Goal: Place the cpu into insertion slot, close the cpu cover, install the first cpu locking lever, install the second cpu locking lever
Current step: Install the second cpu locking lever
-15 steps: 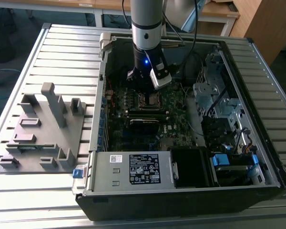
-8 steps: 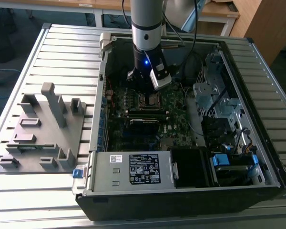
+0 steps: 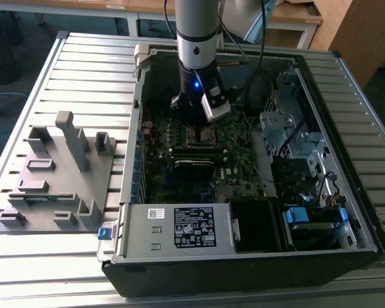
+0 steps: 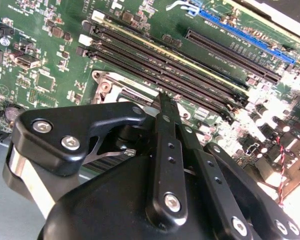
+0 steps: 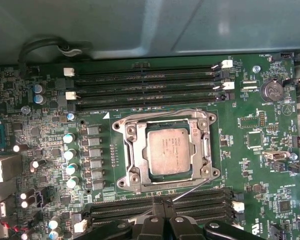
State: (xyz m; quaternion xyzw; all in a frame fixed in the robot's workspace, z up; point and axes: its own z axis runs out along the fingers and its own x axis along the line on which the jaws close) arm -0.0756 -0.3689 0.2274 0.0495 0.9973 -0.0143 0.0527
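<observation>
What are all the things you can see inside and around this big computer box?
Open black computer case: one, on the slatted metal table.
Green circuit board: one, inside the case.
Silvery square cpu: one, seated in the insertion slot mid-board.
Thin silvery cpu cover: one, lying flat around the cpu.
Long black memory slots: rows on two sides of the slot.
Thin silvery locking lever: one wire arm visible, slanting off the slot's corner.
Grey plastic fixture tray: one, on the exterior view's left.
Blue clips: several, near the drive bay.
Robot arm: one, grey, above the board.
Black gripper: one, just beside the slot.
</observation>
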